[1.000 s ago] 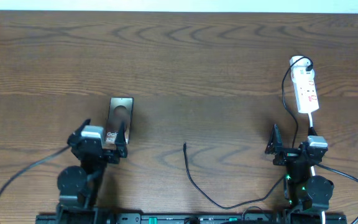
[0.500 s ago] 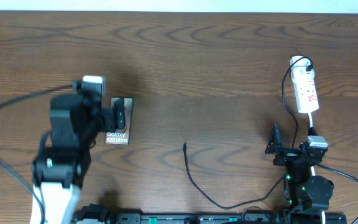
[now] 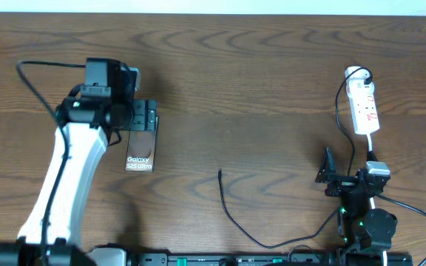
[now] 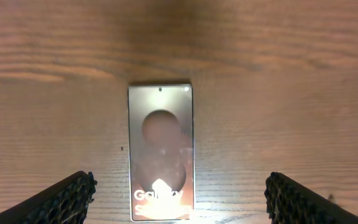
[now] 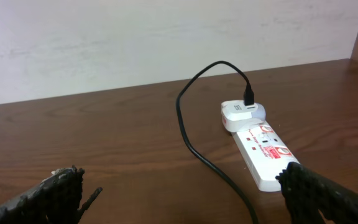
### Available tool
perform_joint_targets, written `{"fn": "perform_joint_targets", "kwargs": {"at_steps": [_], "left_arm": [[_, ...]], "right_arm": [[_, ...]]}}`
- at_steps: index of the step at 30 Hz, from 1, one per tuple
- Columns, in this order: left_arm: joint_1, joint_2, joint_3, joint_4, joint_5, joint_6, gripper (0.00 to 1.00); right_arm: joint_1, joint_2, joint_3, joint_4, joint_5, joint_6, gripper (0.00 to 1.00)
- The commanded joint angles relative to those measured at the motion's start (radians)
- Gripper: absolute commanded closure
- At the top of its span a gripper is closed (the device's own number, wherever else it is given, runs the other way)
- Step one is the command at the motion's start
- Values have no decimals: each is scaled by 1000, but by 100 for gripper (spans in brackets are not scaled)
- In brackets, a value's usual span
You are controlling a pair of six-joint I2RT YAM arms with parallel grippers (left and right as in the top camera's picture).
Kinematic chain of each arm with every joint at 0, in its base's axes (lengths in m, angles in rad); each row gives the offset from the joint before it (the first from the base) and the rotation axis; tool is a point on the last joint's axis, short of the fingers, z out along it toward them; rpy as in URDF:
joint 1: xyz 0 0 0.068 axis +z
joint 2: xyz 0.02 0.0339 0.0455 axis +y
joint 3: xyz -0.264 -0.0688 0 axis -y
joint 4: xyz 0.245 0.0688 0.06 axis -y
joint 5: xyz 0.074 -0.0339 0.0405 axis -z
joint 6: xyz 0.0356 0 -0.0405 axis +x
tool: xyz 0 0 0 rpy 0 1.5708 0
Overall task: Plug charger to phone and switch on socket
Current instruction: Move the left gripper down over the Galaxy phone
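One glossy grey-brown phone (image 4: pixel 161 152), white Galaxy text; left jaws spread wide over it, no contact; right jaws spread wide, empty.

Dark brown wood-grain table (image 3: pixel 257 81). Flat rectangular glossy grey-brown phone (image 3: pixel 140 151) lies face up at 9 o'clock, with white "Galaxy S25 Ultra" text at its near end. Long thin black charger cable (image 3: pixel 223 199) snakes up from 6 o'clock, small tip loose near centre, well apart from the phone. Narrow white power strip (image 3: pixel 364 109) with red marks at 2 o'clock, white adapter block (image 3: pixel 355 74) at its far end.
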Motion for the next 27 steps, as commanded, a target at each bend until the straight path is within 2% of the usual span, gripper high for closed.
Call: {"fn": "perform_joint_targets", "kwargs": {"at_steps": [1,3,4,5,6,7,8,9,10,27], "left_arm": [[1,45,18,2,8,10,10],[1,62,18,9,9,11,12],[1,64,18,10,9,11,28],[1,67,18,13,9,15,61],[1,67,18,12,9,16,72],[1,67,18,12,9,15,75],[1,66,18,13,9,15,71],[1,66,18,12,9,14,34],[1,66,18,12,9,14,2],[0,116,-24,-39,8,-21,2]], "right_arm": [[3,-6,-1,-5,8,-9,1],[3,-6,-1,-5,8,-9,1],[3,-6,-1,-5,8,-9,1],[3,-6,-1,-5,8,-9,1],[3,-6,-1,-5,8,-9,1],[3,-6,-1,-5,8,-9,1],[3,-6,-1,-5,8,-9,1],[3,-6,-1,-5,8,-9,1],[3,-6,-1,-5,8,-9,1],[3,-6,-1,-5,8,-9,1]]}}
